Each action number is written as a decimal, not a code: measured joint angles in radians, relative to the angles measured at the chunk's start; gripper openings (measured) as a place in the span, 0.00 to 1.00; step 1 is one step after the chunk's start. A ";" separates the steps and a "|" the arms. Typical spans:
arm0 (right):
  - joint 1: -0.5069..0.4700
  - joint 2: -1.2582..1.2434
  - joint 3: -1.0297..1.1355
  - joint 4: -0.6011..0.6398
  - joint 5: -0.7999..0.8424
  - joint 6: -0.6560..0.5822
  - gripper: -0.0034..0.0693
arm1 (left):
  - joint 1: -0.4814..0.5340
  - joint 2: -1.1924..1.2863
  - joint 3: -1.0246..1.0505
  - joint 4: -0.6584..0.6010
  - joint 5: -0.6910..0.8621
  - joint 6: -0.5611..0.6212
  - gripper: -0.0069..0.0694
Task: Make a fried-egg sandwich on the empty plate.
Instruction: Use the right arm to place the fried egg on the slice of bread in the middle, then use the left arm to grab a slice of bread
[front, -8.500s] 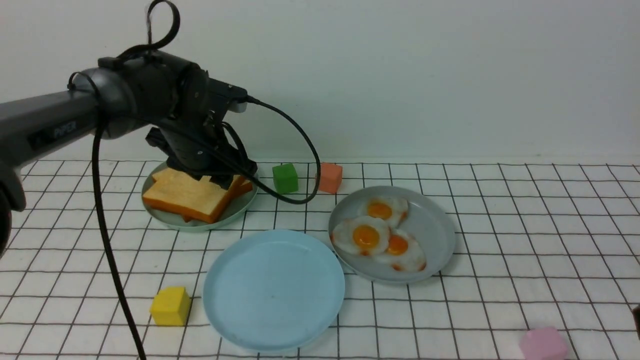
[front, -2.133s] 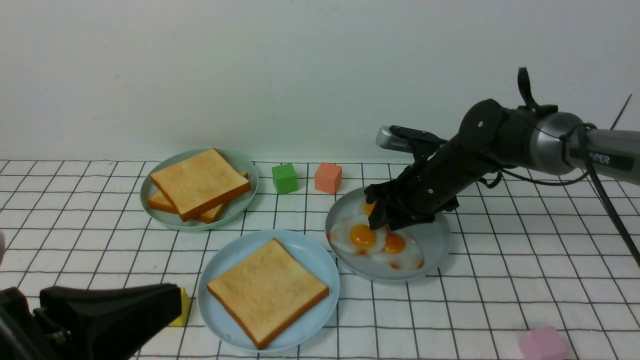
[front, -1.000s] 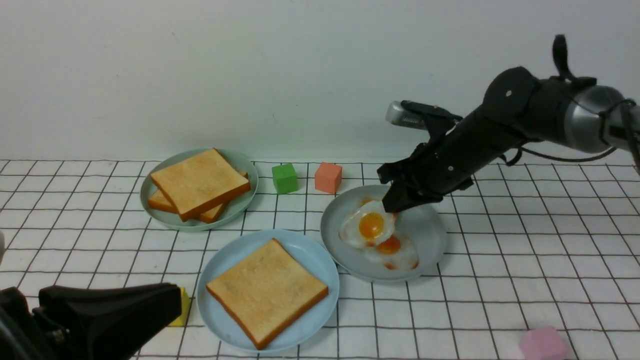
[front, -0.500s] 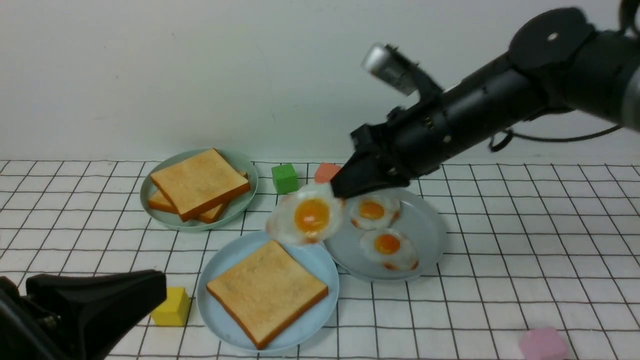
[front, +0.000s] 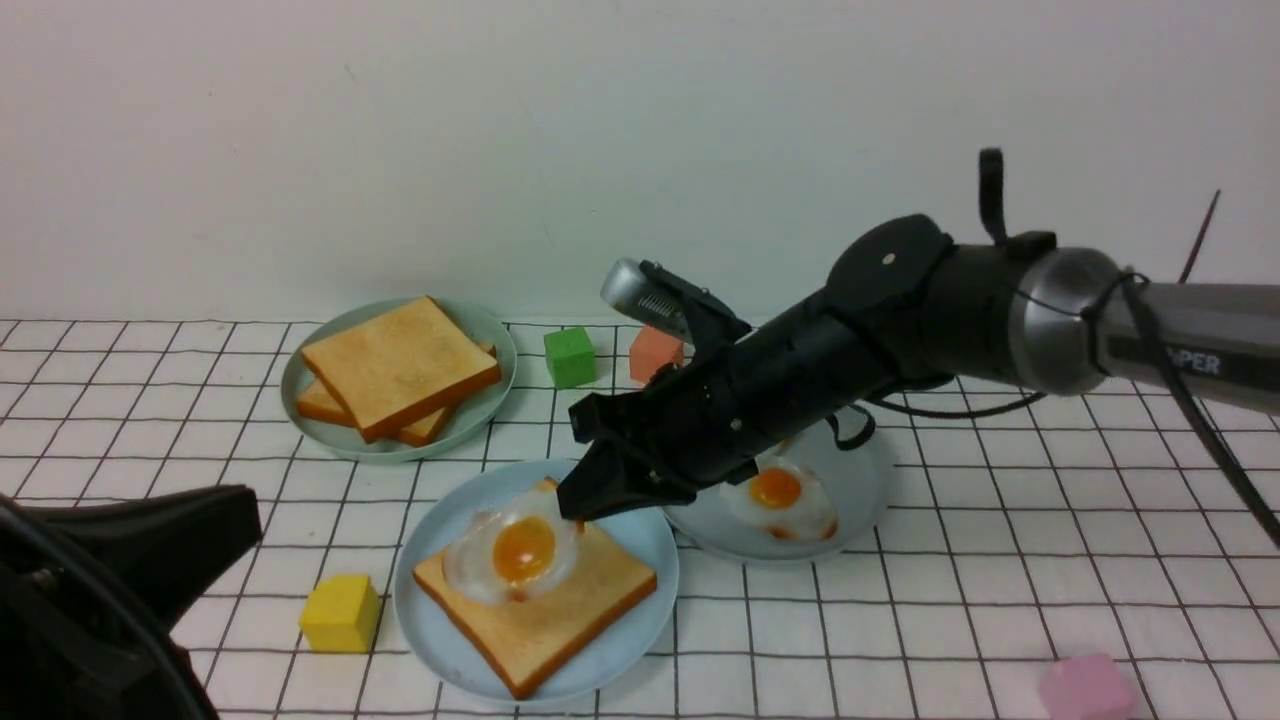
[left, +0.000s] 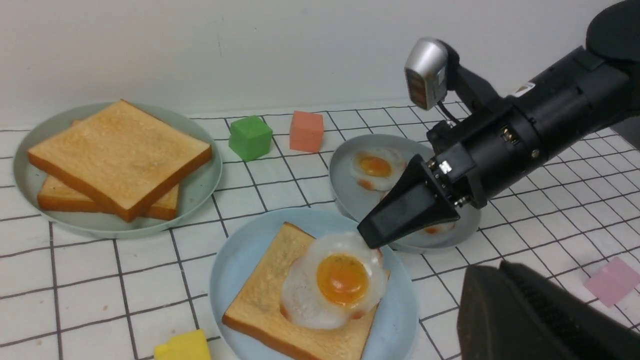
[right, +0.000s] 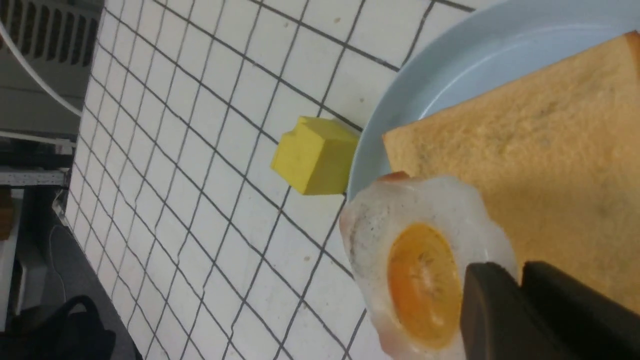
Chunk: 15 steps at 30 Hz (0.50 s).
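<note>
Pinched at its rim by the right hand (front: 572, 507), the egg (front: 513, 553) seemed light and floppy, drooping just below that hand.

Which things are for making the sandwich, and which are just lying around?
For the job: round sky-blue plate, square golden toast slice on it, white fried egg in right gripper, spare toast stack.
Lying about: green cube, orange cube, yellow cube, pink cube.

The black right gripper (right: 517, 280) pinches a white, orange-yolked toy fried egg (right: 425, 270) over golden square toast (right: 540, 150) on a sky-blue round plate (right: 450, 65), with a yellow cube (right: 312, 155) just beside it.
</note>
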<state>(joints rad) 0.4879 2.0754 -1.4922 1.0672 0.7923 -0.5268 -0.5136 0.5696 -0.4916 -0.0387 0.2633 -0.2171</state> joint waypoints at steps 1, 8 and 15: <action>0.000 0.013 0.000 0.001 -0.003 0.000 0.15 | 0.000 0.000 0.000 0.003 0.000 0.000 0.12; 0.000 0.041 0.001 -0.015 -0.019 0.002 0.39 | 0.000 0.000 0.000 0.011 0.000 0.000 0.12; -0.060 -0.008 0.001 -0.140 0.007 0.019 0.60 | 0.000 0.000 0.000 0.015 0.022 0.000 0.12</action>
<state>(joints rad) 0.4278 2.0677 -1.4912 0.9271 0.7990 -0.5077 -0.5136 0.5696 -0.4916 -0.0234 0.2850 -0.2171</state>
